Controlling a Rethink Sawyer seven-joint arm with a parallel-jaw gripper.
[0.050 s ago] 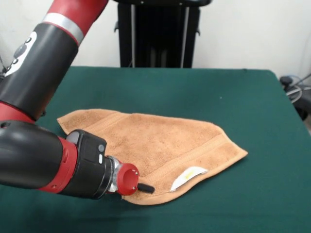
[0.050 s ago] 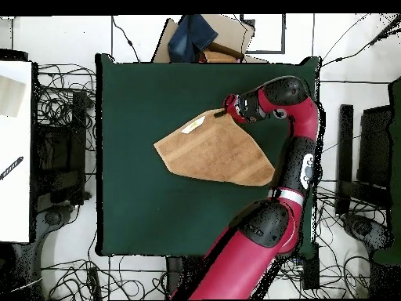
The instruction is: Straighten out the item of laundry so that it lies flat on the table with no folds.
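The item of laundry, an orange-tan towel, lies low on the dark green table. Its outline is an uneven four-sided shape, not a clean rectangle. A band stripe runs along one end, and a white label with a yellow mark sits near that edge. My gripper is down at table height, at the towel's edge close to the label. The arm covers the towel's corner beside it.
The red and black arm crosses one side of the table. A cardboard box with a blue item sits just beyond one table edge. Cables lie on the floor around it, and a white surface stands to one side.
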